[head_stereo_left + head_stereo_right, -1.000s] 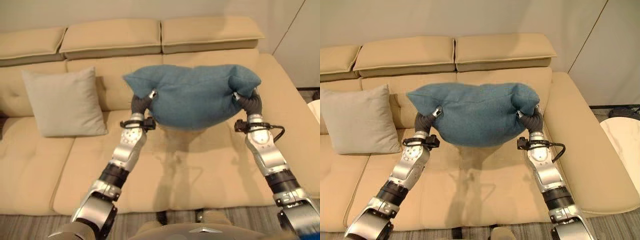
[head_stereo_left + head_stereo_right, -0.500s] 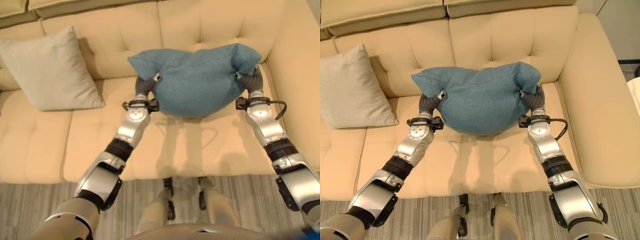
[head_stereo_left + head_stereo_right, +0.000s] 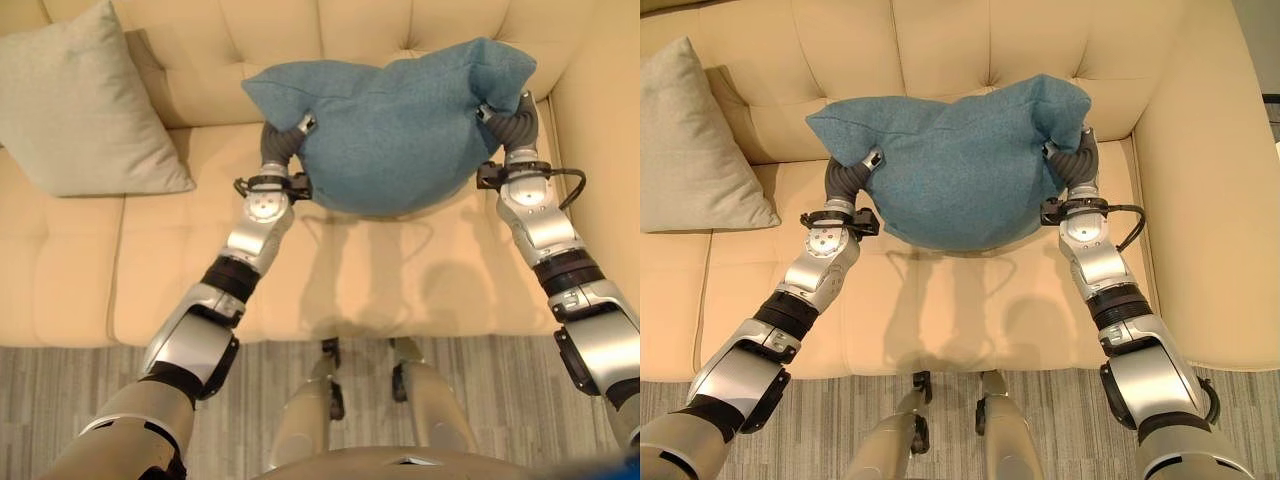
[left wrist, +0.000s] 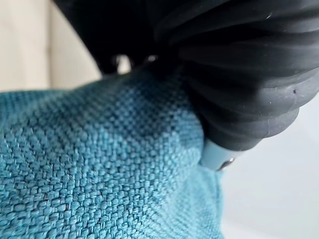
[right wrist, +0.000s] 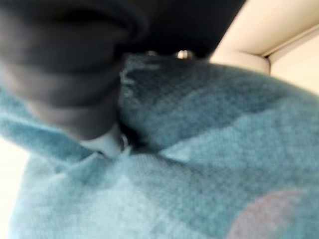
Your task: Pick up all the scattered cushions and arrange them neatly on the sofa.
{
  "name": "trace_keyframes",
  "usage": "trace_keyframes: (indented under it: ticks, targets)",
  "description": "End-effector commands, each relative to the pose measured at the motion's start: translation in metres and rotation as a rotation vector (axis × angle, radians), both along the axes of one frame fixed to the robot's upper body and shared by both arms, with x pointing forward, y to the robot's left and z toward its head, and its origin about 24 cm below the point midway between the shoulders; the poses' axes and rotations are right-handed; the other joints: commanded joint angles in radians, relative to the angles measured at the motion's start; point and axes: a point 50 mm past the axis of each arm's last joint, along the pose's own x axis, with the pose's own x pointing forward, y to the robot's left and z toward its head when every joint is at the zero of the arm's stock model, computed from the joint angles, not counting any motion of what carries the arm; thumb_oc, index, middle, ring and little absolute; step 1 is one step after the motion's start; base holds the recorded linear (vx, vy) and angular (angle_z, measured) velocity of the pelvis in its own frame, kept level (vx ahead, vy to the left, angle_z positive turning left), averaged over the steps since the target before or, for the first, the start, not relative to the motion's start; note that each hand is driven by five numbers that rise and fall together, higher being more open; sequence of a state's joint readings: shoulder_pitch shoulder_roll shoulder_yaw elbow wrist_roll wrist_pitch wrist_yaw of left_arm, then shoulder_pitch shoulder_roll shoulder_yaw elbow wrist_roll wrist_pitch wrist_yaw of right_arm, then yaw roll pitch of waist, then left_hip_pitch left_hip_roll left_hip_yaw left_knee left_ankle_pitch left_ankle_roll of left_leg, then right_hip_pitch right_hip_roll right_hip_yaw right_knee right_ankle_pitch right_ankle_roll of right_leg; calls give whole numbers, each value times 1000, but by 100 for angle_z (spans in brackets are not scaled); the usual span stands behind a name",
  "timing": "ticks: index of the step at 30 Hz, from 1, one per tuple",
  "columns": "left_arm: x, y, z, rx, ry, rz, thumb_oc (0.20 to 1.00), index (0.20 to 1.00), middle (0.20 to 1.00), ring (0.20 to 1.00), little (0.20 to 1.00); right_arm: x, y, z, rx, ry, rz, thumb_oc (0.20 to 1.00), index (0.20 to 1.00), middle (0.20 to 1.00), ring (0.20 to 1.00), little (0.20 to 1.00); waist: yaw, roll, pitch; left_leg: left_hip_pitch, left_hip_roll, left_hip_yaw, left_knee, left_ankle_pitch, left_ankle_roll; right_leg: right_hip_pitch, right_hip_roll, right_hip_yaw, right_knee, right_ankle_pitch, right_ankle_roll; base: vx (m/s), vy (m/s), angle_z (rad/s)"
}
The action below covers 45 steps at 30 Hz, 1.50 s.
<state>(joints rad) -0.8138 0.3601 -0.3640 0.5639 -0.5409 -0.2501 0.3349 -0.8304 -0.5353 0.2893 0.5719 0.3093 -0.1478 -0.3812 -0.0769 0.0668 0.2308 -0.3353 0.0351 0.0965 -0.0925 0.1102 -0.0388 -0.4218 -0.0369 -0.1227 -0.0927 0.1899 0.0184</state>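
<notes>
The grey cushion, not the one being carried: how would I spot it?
Find the beige sofa. The grey cushion leans against its backrest, on the robot's left. Unlike the teal cushion, it is pale, flat, and apart from both hands.

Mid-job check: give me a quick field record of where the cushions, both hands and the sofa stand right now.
blue cushion: held up above the sofa seat, a shadow on the seat below it
left hand: at the blue cushion's left end, fingers buried in the fabric
right hand: at the blue cushion's right end, fingers hidden in the fabric
grey cushion: propped against the backrest, to the left
sofa: beige, tufted
still to do: blue cushion not yet set down
</notes>
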Motion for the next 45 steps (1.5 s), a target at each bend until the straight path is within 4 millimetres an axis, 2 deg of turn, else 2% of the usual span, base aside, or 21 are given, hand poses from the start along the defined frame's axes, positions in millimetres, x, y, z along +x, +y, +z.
trace_keyframes:
  ticks: [1,7,15,24,25,26,27,28,33,36,37,41,43,45]
  targets:
    - [-7,-8,63,-8,-287,-49,200,200,200,200,200,-5,9,50,18,-233,42,200,200,200,200,200,15,-44,-112,12,14,-11,7,-35,-86,67,-59,-12,16,-94,130,0,0,0]
    - [-9,-14,64,-3,-294,-66,200,200,200,200,200,-7,14,52,-1,-245,65,200,200,200,200,200,13,-44,-104,22,12,-12,7,-41,-83,73,-64,-13,21,-97,128,6,5,2]
    - [-6,-12,60,4,-267,-52,200,200,200,200,200,-4,11,49,2,-220,45,200,200,200,200,200,15,-46,-88,1,12,-13,10,-35,-84,49,-65,-14,33,-96,127,0,0,0]
    - [9,7,60,79,-209,32,200,200,200,200,200,4,8,56,-82,-191,-6,200,200,200,200,200,16,-46,-69,-57,15,-14,8,-13,-91,-12,-63,-13,36,-82,131,-3,-9,2]
    - [12,13,64,76,-204,64,457,457,457,457,457,7,9,62,-124,-191,-32,200,200,200,200,200,17,-44,-69,-69,16,-14,8,-14,-94,-23,-59,-14,30,-80,134,-10,-21,4]
    - [12,13,65,76,-205,64,1000,1000,1000,1000,1000,7,9,63,-124,-193,-32,351,351,351,351,351,15,-45,-70,-74,15,-15,7,-8,-93,-28,-60,-14,30,-76,134,1,-33,3]
    - [15,18,71,93,-209,96,1000,1000,1000,1000,1000,10,7,67,-175,-189,-72,815,815,815,815,815,18,-45,-70,-82,16,-16,7,-10,-95,-30,-56,-14,25,-77,135,3,-35,4]
    - [16,21,74,105,-206,115,1000,1000,1000,1000,1000,11,6,71,-196,-190,-94,1000,1000,1000,1000,1000,20,-46,-70,-86,16,-16,7,-8,-96,-33,-55,-15,22,-74,137,14,-42,2]
    - [19,31,82,131,-207,167,1000,1000,1000,1000,1000,15,-6,78,-259,-169,-187,1000,1000,1000,1000,1000,23,-47,-74,-93,14,-20,5,-2,-97,-38,-52,-18,16,-71,139,2,-7,0]
    - [21,43,89,142,-199,232,1000,1000,1000,1000,1000,16,-23,85,-290,-153,-298,1000,1000,1000,1000,1000,25,-48,-85,-85,13,-22,5,-10,-98,-32,-47,-20,13,-75,141,31,-19,2]
    - [22,53,90,131,-185,274,1000,1000,1000,1000,1000,16,-35,87,-283,-138,-359,1000,1000,1000,1000,1000,25,-48,-92,-81,14,-23,5,-14,-99,-28,-46,-22,12,-77,142,42,-23,2]
    - [22,71,90,102,-166,336,1000,1000,1000,1000,1000,11,-58,87,-249,-110,-453,1000,1000,1000,1000,1000,26,-50,-108,-73,13,-25,5,-20,-99,-17,-46,-26,9,-79,143,10,-5,0]
    - [19,94,85,112,-133,395,1000,1000,1000,1000,1000,4,-82,82,-211,-92,-511,1000,1000,1000,1000,1000,25,-50,-121,-61,13,-25,5,-26,-99,-4,-47,-29,6,-82,144,37,-10,0]
    - [17,100,82,109,-126,412,1000,1000,1000,1000,1000,2,-87,80,-196,-87,-523,1000,1000,1000,1000,1000,23,-51,-125,-60,13,-24,5,-23,-98,-2,-49,-30,5,-79,144,0,0,0]
